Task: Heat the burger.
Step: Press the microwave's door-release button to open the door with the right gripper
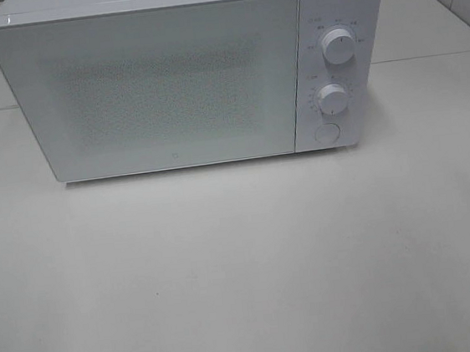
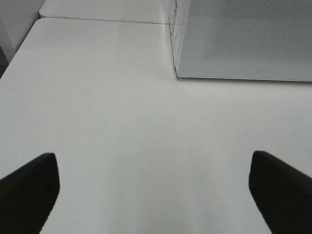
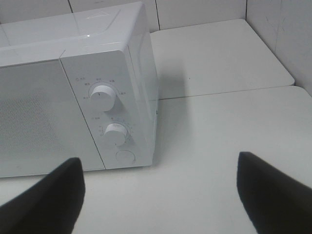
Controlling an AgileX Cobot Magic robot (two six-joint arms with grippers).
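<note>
The burger cannot be seen in any of the views, so I cannot tell where it is. The big white microwave has its door shut; the window in the door is a pale, dotted patch, and nothing shows through it. There is a tiny mark low down in the middle of the door.

To the right of the door is a plain white strip with two round white knobs, one over the other; the top knob is a bit bigger than the bottom knob; a small round button sits just under them.

The microwave stands on a white table, toward the far side in the high view; a thin line runs across the table top behind it. In the right wrist view a gray tiled wall stands at the edge of the table.

The left gripper hangs over bare table, apart from the microwave, looking past the door's lower corner; its two dark fingers are spread wide, with only table between them. The right gripper points toward the knob end of the microwave without touching it; its fingers are spread wide too, and it holds nothing.
</note>
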